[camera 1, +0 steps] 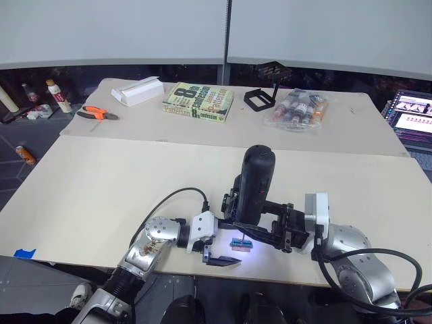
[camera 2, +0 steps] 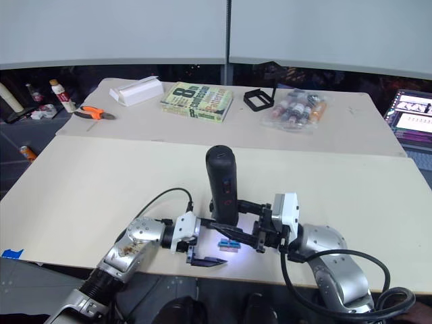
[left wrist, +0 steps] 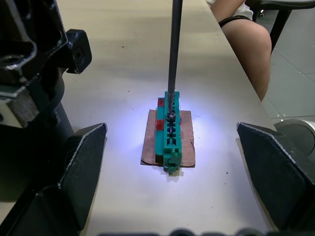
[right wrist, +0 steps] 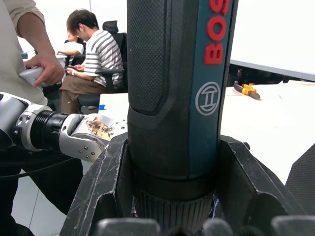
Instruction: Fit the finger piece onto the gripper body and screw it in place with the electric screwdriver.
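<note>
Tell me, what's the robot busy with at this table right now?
The right hand holds the electric screwdriver upright, its bit set down into a small green block lying on a tan piece on the table. The left hand sits open on either side of that block, not gripping it.

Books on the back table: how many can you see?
1: a single book lies flat on the back table, between the white box and the black frame. None visibly hidden.

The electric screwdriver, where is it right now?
The electric screwdriver stands upright near the table's front edge, clamped in the right tool, its bit resting on the small green block.
</note>
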